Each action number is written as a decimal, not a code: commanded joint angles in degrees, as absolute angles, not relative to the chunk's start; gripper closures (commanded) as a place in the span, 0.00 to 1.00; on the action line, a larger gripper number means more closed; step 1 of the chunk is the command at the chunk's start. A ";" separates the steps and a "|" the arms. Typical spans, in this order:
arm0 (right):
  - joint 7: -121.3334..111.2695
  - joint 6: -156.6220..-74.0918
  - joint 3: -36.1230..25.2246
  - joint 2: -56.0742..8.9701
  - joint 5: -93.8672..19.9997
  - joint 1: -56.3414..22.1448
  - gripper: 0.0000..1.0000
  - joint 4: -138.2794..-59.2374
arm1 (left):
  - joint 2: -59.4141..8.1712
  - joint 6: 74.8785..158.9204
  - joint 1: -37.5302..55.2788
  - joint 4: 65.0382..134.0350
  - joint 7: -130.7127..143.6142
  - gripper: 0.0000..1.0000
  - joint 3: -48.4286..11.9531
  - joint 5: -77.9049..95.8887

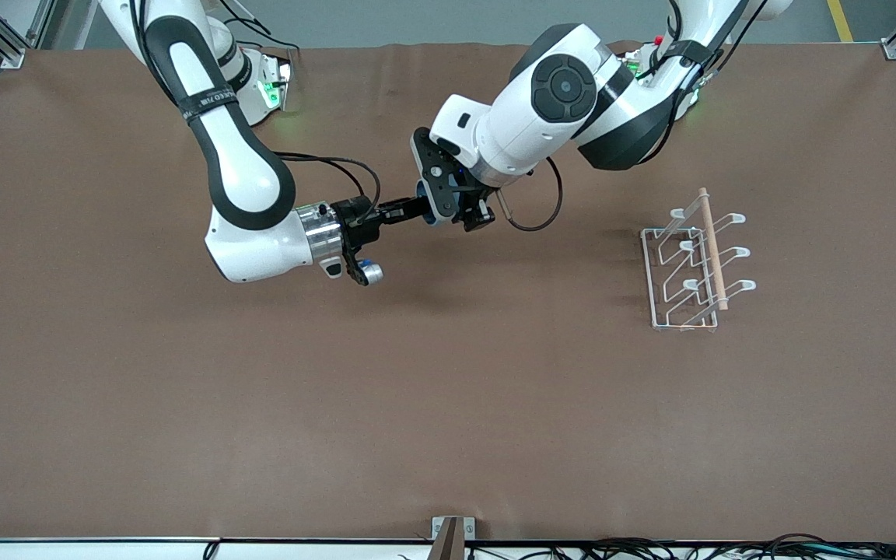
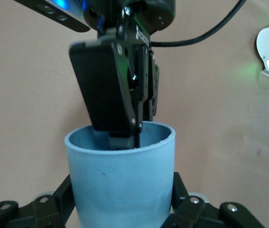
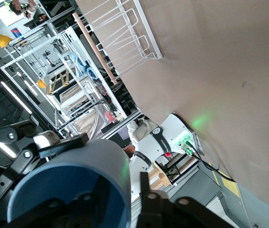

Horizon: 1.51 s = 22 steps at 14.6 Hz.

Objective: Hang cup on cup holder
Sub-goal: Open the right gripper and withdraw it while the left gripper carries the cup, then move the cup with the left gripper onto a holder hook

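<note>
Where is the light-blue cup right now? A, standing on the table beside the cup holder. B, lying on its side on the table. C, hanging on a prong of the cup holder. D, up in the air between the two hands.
D: the cup is gripped by the left hand at its sides and the right hand at its rim, away from the cup holder.

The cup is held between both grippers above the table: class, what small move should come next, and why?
Probably the right gripper should open and back out. One finger reaches inside the cup, while the left gripper clasps its outer sides. The cup holder stands toward the left arm's end.
</note>
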<state>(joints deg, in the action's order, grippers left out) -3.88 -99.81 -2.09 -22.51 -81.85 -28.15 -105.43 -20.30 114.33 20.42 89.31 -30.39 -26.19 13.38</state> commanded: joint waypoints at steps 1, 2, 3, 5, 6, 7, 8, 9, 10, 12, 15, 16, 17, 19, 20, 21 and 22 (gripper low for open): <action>-3.69 -100.28 -2.72 -21.62 -83.06 -27.78 0.00 -105.91 | -19.34 113.21 20.30 89.56 -31.72 0.78 -26.28 7.33; -3.60 -100.20 -2.81 -21.45 -82.97 -26.82 0.00 -105.91 | -18.90 111.11 19.95 89.39 -32.08 0.82 -26.28 4.95; -3.60 -100.20 -2.81 -21.36 -82.71 -25.59 0.00 -105.91 | -18.81 109.09 19.60 89.21 -33.73 0.91 -26.11 2.83; -3.34 -100.20 -3.07 -21.01 -81.22 -22.25 0.00 -106.08 | -18.20 104.18 17.06 89.21 -38.47 0.99 -26.10 0.10; -3.25 -100.11 -4.03 -20.92 -77.73 -20.67 0.00 -105.91 | -17.24 101.89 15.92 89.47 -39.80 0.99 -26.02 -0.70; -3.25 -100.11 -5.09 -20.92 -72.82 -19.44 0.00 -105.39 | -16.97 99.60 15.04 89.39 -40.77 0.99 -25.93 -2.70; -3.25 -99.93 -6.14 -21.00 -68.51 -17.77 0.00 -104.51 | -16.44 97.06 14.07 89.30 -42.43 0.99 -26.01 -5.33; -3.34 -99.67 -6.76 -20.83 -65.51 -16.01 0.00 -104.42 | -16.35 95.47 13.19 89.47 -43.06 0.99 -25.93 -7.88; -3.34 -99.58 -7.03 -20.22 -62.35 -14.17 0.00 -104.33 | -16.35 93.97 13.18 89.91 -43.33 0.99 -25.93 -13.13; -3.25 -99.67 -7.29 -18.55 -54.09 -11.09 0.00 -104.15 | -17.40 90.28 14.06 91.48 -43.16 1.00 -26.28 -30.24; -3.25 -99.67 -8.08 -17.23 -41.43 -5.90 0.00 -102.31 | -18.98 83.33 14.15 92.20 -42.71 1.00 -26.02 -35.84; -3.25 -99.93 -8.26 -16.70 -37.74 -4.58 0.00 -102.22 | -19.42 82.89 13.89 92.98 -43.32 1.00 -26.10 -39.51; -3.25 -99.76 -8.44 -16.18 -33.79 -3.27 0.00 -101.35 | -19.77 81.49 14.23 94.47 -43.68 1.00 -26.19 -43.38; -3.16 -99.58 -8.44 -14.60 -25.18 -1.24 0.00 -100.29 | -22.31 79.02 14.68 96.93 -43.86 1.00 -26.19 -49.54; -2.82 -99.84 -8.44 -13.37 -20.96 -0.53 0.00 -100.28 | -23.72 78.23 14.76 97.64 -43.77 0.99 -26.19 -52.62; -2.73 -99.84 -8.44 -11.97 -16.83 -0.27 0.00 -100.46 | -25.21 77.35 14.94 98.17 -43.77 0.99 -26.10 -55.87; -1.77 -99.76 -8.35 -10.39 -13.74 -0.26 0.00 -100.72 | -26.53 76.56 14.68 98.43 -43.77 0.99 -26.19 -58.86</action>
